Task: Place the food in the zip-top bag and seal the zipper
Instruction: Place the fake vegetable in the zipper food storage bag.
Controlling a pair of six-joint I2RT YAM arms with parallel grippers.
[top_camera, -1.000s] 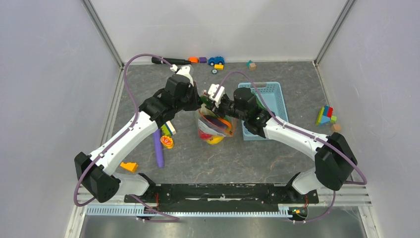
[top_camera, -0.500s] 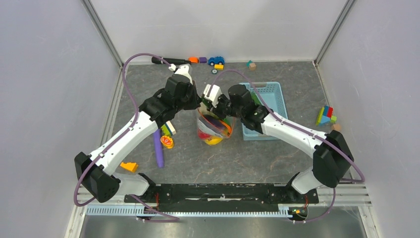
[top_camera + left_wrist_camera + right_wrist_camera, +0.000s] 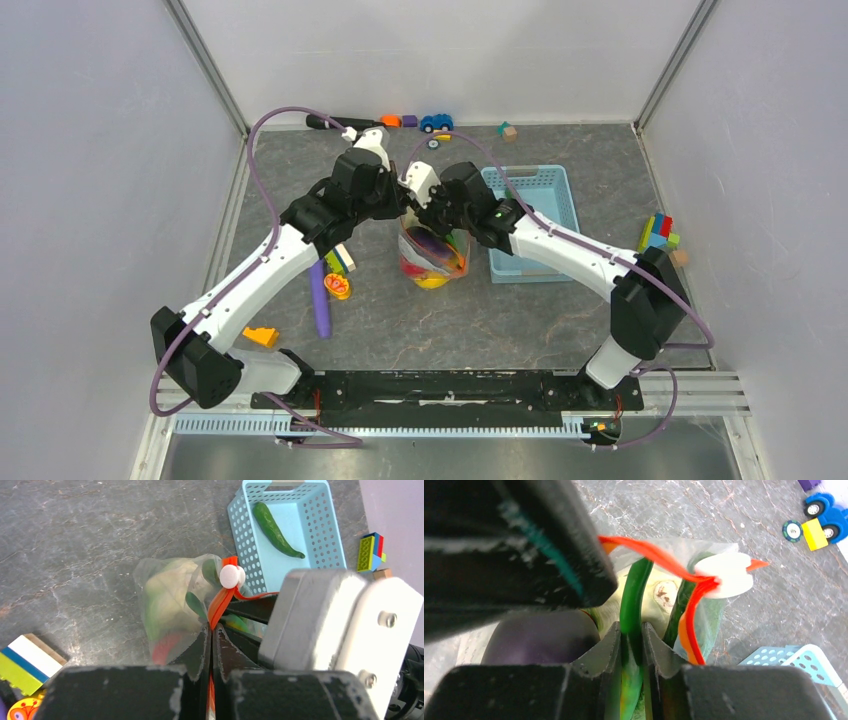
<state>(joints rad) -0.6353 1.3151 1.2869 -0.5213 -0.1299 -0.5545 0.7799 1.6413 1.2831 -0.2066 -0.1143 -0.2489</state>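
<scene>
The clear zip-top bag (image 3: pixel 432 258) stands mid-table, holding a pale green cabbage (image 3: pixel 167 592), a purple eggplant (image 3: pixel 536 636) and red and yellow pieces. My left gripper (image 3: pixel 403 207) is shut on the orange-red zipper (image 3: pixel 220 602) at the mouth's edge, just below its white slider (image 3: pixel 231 576). In the left wrist view the left gripper (image 3: pixel 212 626) grips the strip between closed jaws. My right gripper (image 3: pixel 430 213) is at the open mouth. In the right wrist view the right gripper (image 3: pixel 630 626) is shut on a thin green food piece (image 3: pixel 634 587) that reaches down into the bag beside the zipper (image 3: pixel 656 557).
A light blue basket (image 3: pixel 545 190) stands right of the bag with a green pepper (image 3: pixel 276 530) in it. A long purple stick (image 3: pixel 319 300), a round yellow-red piece (image 3: pixel 337 287) and an orange piece (image 3: pixel 262 336) lie to the left. Toy blocks (image 3: pixel 657 233) and a car (image 3: pixel 436 122) lie at the edges.
My right gripper has moved down a little at the bag's mouth and closed on the green piece. My left gripper has kept its hold on the zipper.
</scene>
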